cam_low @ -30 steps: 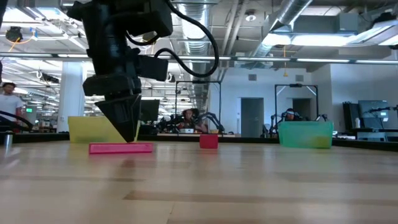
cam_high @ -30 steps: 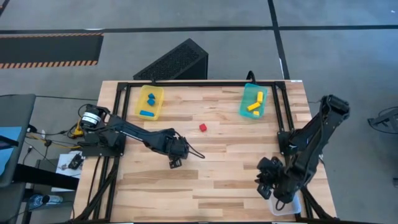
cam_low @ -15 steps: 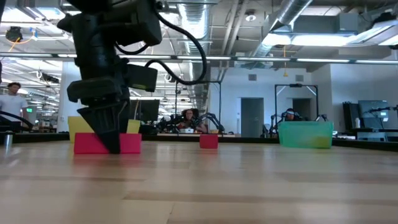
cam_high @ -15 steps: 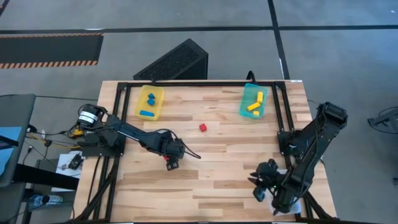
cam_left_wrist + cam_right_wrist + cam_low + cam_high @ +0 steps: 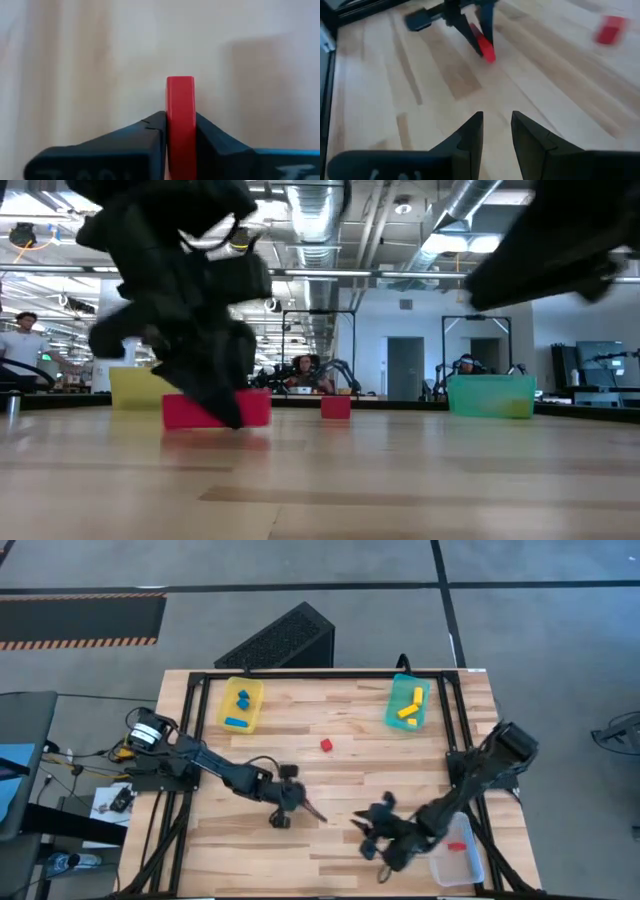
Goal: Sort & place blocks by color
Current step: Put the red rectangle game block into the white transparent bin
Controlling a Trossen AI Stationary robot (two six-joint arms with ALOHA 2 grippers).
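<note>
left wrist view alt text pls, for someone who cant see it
The left pincer is shut on a red block, which stands on edge between its two dark fingers. Pale wooden table fills the rest of the picture.

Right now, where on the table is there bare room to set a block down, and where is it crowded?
Bare wood lies between the yellow tray and the teal tray, apart from one small red cube. The near left corner is bare too. The near middle is crowded: the left gripper, shut on a red bar, and the right gripper close by, beside the clear tray.
</note>
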